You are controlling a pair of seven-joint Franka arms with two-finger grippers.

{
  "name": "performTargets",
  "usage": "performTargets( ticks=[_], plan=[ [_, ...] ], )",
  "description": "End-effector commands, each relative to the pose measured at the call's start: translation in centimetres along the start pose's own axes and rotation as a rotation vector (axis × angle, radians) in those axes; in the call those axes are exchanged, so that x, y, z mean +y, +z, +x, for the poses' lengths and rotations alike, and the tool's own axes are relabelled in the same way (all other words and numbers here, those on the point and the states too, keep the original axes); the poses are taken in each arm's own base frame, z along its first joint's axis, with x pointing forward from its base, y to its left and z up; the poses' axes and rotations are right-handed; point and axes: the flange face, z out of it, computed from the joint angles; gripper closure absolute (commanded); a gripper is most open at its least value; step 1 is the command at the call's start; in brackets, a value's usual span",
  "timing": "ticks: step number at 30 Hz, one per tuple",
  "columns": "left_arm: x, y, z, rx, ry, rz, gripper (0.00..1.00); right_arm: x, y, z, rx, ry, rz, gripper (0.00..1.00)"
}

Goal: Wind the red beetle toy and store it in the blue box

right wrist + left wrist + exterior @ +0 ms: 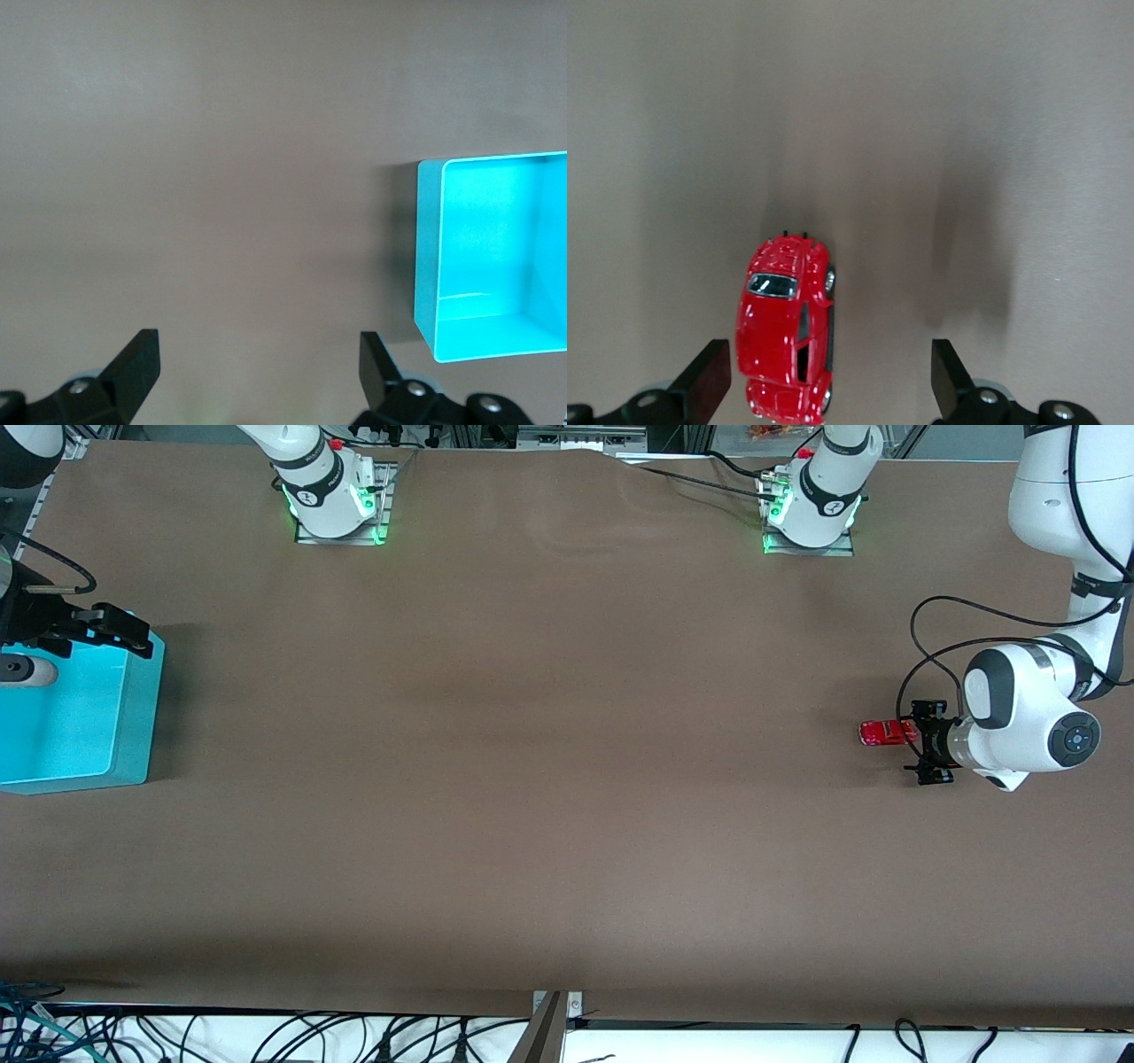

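The red beetle toy (884,732) rests on its wheels on the brown table, toward the left arm's end. My left gripper (926,742) stands open around one end of it. In the left wrist view the red beetle toy (785,332) lies between the fingers, much closer to one fingertip (709,376), and neither finger touches it. The blue box (80,708) sits at the right arm's end of the table. My right gripper (111,627) hangs open and empty beside the box. In the right wrist view the blue box (487,230) shows beside the right gripper (257,367).
The two arm bases (337,500) (811,514) stand along the table edge farthest from the front camera. Cables (266,1036) hang below the nearest edge. Bare brown tabletop (532,762) spreads between the toy and the box.
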Motion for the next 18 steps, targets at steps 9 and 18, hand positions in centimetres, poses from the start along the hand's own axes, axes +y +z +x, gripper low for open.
performTargets(
  ticks=[9, 18],
  plan=[
    [-0.74, 0.37, -0.51, -0.014, -0.021, 0.012, 0.20, 0.06, -0.56, 0.22, 0.007, -0.013, 0.011, 0.00],
    [-0.55, 0.07, -0.59, -0.012, -0.012, 0.003, 0.94, 0.14, -0.55, 0.22, 0.007, -0.011, 0.011, 0.00]
  ],
)
